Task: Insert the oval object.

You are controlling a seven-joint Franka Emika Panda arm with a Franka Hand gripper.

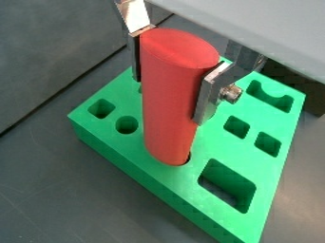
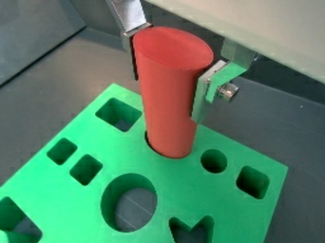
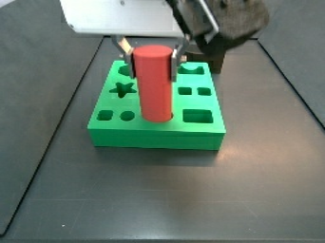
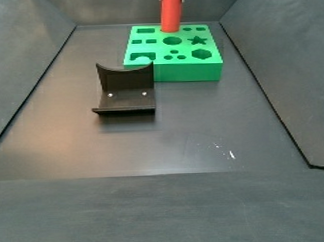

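Fixture (image 4: 124, 91) apart from green block (image 4: 176, 52) | gripper (image 1: 178, 59) above block, clamped on oval object (image 1: 169, 95) | peg's lower end in block hole

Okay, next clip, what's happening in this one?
The single arm's gripper has its fingers closed on the upper part of the red oval peg, holding it upright over the green block. The peg's lower end already sits in a cutout midway along one edge of the block, in both wrist views, though how deep it goes cannot be seen. In a side view, the dark fixture stands apart on the floor, in front of the block.
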